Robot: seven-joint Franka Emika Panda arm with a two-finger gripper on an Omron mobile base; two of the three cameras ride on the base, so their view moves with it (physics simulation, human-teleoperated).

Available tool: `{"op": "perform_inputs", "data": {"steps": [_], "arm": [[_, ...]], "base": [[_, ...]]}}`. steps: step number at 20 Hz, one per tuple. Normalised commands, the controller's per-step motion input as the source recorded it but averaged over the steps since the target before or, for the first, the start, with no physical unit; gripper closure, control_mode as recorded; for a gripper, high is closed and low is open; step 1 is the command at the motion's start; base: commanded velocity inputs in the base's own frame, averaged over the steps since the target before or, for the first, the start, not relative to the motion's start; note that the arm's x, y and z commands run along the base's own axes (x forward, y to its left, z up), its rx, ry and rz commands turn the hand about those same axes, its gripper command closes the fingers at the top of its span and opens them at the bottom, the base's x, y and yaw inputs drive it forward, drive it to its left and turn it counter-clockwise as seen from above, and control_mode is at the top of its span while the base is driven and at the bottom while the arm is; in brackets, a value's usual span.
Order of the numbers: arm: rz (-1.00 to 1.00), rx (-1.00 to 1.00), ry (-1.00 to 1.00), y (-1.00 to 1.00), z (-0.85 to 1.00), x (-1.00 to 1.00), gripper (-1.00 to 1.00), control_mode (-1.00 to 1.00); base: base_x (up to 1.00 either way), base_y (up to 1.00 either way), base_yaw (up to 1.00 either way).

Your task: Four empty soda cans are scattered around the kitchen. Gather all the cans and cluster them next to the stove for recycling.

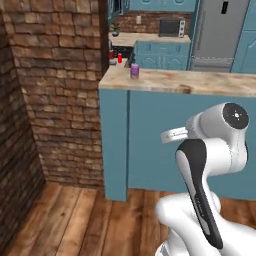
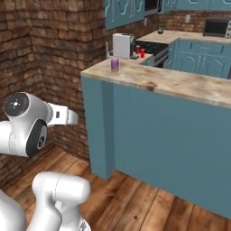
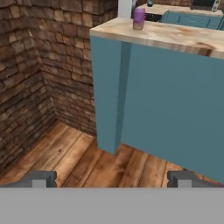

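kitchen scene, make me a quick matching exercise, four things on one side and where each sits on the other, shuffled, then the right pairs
Things:
1. purple soda can
2. red soda can
3. microwave
4. gripper

Places:
A. far back counter, against the brick wall
B. near corner of the wooden island counter
C. open, high above the plank floor
D. beside the black cooktop beyond the island

Pairs: 1-B, 2-D, 3-A, 4-C

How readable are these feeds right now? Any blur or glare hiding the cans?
Left base view: soft and low-res; purple can clear, red cans tiny smudges. Right base view: even light, no glare, purple can readable. Hand view: can slightly blurred at the top edge above the counter.
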Motion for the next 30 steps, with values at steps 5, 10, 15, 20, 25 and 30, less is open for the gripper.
{"op": "perform_inputs", "data": {"steps": [5,10,15,20,25,30], "arm": [[0.0,0.0,0.0,0.0,0.0,0.0,-1.0,1.0],[0.0,0.0,0.0,0.0,0.0,0.0,-1.0,1.0],[0.0,0.0,0.0,0.0,0.0,0.0,-1.0,1.0],[0.0,0.0,0.0,0.0,0.0,0.0,-1.0,1.0],[0.0,0.0,0.0,0.0,0.0,0.0,-1.0,1.0],[0.0,0.0,0.0,0.0,0.0,0.0,-1.0,1.0]], "base": [[0.32,0.2,-0.37],[0.5,0.36,-0.31],[0.53,0.52,-0.24],[0.45,0.49,-0.23],[0.57,0.24,-0.23],[0.48,0.3,-0.2]]}}
